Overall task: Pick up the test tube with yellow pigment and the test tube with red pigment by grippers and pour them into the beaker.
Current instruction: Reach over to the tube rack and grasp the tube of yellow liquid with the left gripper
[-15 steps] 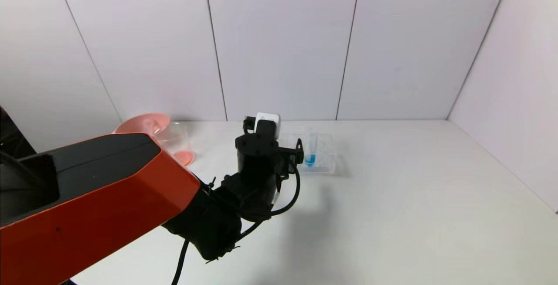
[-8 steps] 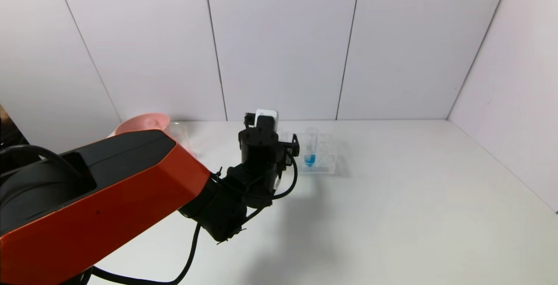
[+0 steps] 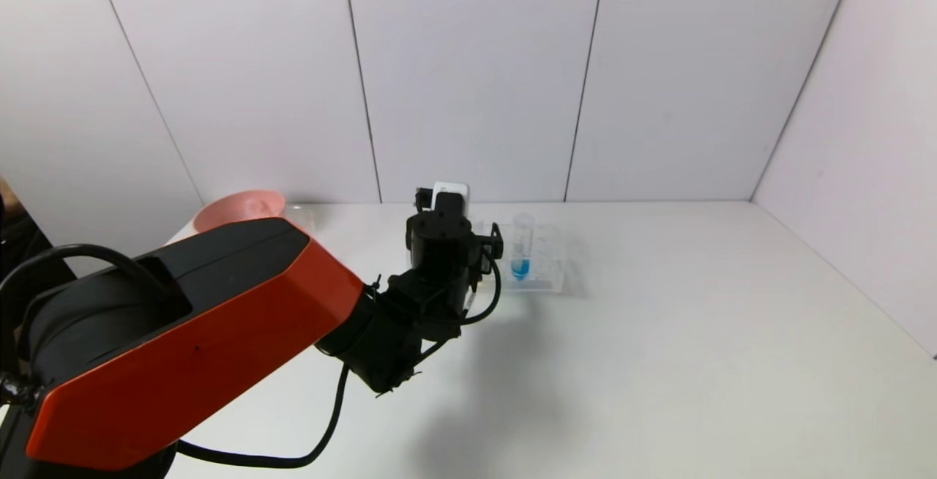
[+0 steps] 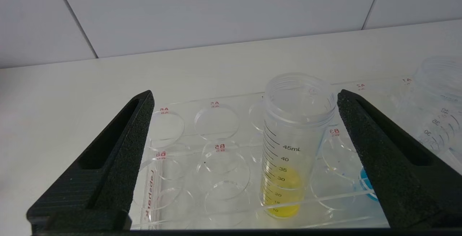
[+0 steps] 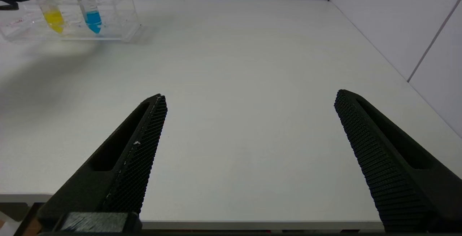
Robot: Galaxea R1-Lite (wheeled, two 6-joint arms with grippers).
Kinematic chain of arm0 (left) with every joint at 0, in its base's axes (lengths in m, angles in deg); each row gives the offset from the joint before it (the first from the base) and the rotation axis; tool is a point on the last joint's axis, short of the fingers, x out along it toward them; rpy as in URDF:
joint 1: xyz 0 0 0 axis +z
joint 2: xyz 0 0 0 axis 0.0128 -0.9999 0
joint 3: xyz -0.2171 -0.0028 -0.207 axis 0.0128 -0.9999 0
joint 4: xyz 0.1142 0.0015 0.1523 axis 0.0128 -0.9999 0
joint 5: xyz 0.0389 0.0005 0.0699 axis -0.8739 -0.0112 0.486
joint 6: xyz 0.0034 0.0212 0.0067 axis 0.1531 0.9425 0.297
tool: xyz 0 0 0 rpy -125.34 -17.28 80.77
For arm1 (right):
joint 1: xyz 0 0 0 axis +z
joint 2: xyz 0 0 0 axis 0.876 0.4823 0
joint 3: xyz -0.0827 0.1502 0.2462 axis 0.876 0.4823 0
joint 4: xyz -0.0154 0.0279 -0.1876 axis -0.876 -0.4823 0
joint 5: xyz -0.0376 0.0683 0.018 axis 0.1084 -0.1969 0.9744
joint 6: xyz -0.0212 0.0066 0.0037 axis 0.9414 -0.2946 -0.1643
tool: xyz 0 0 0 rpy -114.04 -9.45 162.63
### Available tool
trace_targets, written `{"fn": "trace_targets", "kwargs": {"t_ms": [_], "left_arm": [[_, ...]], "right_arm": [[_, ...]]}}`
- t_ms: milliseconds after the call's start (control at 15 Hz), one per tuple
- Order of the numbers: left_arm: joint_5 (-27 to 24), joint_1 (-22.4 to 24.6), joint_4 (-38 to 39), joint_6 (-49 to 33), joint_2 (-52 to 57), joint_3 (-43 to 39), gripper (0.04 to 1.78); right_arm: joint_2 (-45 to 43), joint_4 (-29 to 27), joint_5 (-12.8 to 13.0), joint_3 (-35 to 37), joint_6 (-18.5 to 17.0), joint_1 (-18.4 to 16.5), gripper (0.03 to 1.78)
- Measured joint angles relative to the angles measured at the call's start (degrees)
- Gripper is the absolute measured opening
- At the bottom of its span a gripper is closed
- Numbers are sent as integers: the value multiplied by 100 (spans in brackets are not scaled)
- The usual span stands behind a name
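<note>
Test tube with yellow pigment [image 4: 294, 145], clear ribbed-rim plastic with printed graduation marks and a pool of yellow liquid at the bottom, standing upright in a clear acrylic tube rack [image 4: 216, 156] with round holes and small red labels. Sitting right between the wide-spread black textured fingers [image 4: 119, 156] of the left gripper [image 4: 245, 99], closer to one of them, no contact visible, so nothing grasped yet. Two holes over in the same rack: a second clear tube with blue liquid [image 3: 520, 248], also upright.

From the head view, mostly the chunky orange-and-black left arm [image 3: 198, 318] reaching across the matte white table [image 3: 659, 332], wrist with its little white camera box parked just in front of the rack. Pink rounded bowl [image 3: 238, 209] far back left by the wall, partly hidden behind the arm. Something clear just beside it, can't tell if that's the beaker. Red tube not spotted anywhere.

Right gripper [image 5: 249, 99] hanging low over the near right part of the table, well apart from the rack, black cross-hatched pointed fingers [image 5: 144, 145] spread wide with nothing between them. Same rack visible far off in that view, with the yellow tube and the blue one side by side.
</note>
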Motion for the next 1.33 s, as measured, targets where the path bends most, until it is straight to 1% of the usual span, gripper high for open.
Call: {"fn": "trace_targets", "kwargs": {"t_ms": [333,533,933,1333], "left_arm": [[-16,2,-13,9,-124,157,176],[41,2,132,122,-265,302,176],[54,2,702,157,-596,485,176],[63,-6,711,194,-863,678,176]], "right_arm": [[0,1,-2,0,-2,0,170],[0,1,-2,0,-2,0,170],[0,1,0,0,-2,0,170],[0,1,0,0,-4,0,170]]}}
